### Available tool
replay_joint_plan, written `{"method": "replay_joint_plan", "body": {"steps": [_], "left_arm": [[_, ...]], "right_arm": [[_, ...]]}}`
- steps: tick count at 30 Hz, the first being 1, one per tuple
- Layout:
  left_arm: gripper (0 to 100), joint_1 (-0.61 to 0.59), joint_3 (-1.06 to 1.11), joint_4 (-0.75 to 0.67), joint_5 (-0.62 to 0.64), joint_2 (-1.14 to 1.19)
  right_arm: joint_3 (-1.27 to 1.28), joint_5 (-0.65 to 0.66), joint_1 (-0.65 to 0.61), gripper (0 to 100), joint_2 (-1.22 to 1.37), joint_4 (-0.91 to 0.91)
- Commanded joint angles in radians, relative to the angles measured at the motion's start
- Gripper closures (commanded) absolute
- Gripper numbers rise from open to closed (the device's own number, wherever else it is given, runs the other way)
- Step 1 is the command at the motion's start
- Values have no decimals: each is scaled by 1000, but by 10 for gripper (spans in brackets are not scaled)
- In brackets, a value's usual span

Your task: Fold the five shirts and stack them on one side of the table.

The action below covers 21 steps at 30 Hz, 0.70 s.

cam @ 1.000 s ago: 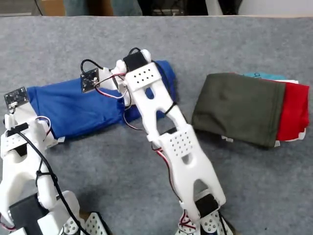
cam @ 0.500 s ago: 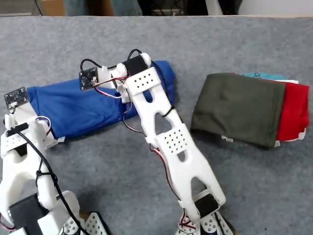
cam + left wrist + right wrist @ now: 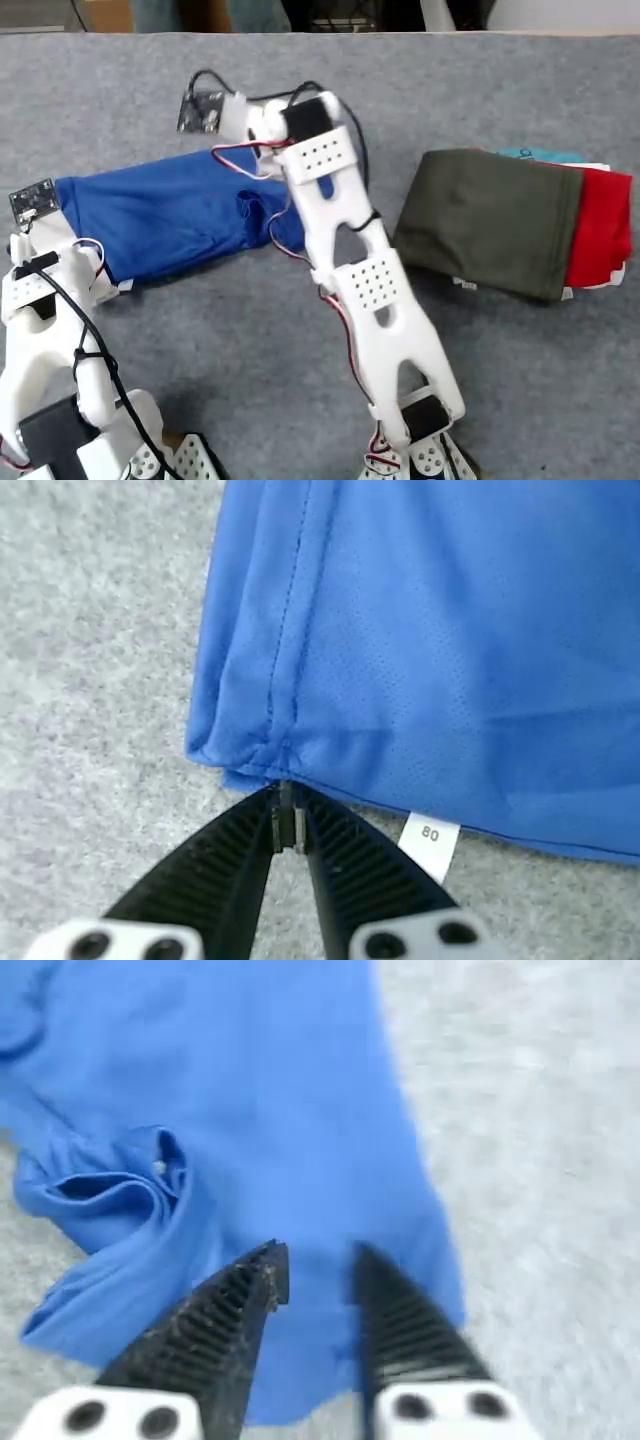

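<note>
A long blue shirt (image 3: 160,215) lies folded into a strip across the left half of the grey table (image 3: 480,90). My left gripper (image 3: 287,825) is shut on the hem corner of the blue shirt (image 3: 450,630), beside a small white tag (image 3: 430,835); the left arm (image 3: 40,290) stands at the shirt's left end. The right arm (image 3: 320,160) stretches over the shirt's right end. My right gripper (image 3: 315,1265) hovers open above the blue shirt (image 3: 280,1090), nothing between its fingers. A crumpled fold (image 3: 110,1185) lies beside it.
A stack of folded shirts sits at the right: an olive one (image 3: 485,220) on top, red (image 3: 600,225) under it, teal (image 3: 535,154) peeking out at the back. Bare grey table lies along the far side and in front of the stack.
The right arm's wrist has lifted off the shirt's right end and swung toward the far side. That end of the blue shirt now lies drawn in and more crumpled. The left arm is still.
</note>
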Motion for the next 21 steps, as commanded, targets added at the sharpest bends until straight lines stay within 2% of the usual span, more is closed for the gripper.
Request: {"method": "replay_joint_plan", "body": {"steps": [1,5,10,12,17,21], "left_arm": [[971,1,2,-12,6,-28],[971,1,4,-12,6,-28],[971,1,4,-12,6,-28],[971,1,4,-12,8,-28],[971,-1,4,-12,9,-28],[971,-1,4,-12,9,-28]], "right_arm": [[94,-75,12,984,-176,9],[556,-123,-31,985,-449,6],[1173,-132,-146,984,-746,-20],[1336,-198,-175,984,-796,-91],[1546,-261,-160,984,-751,-336],[1523,-259,-68,984,-616,-445]]}}
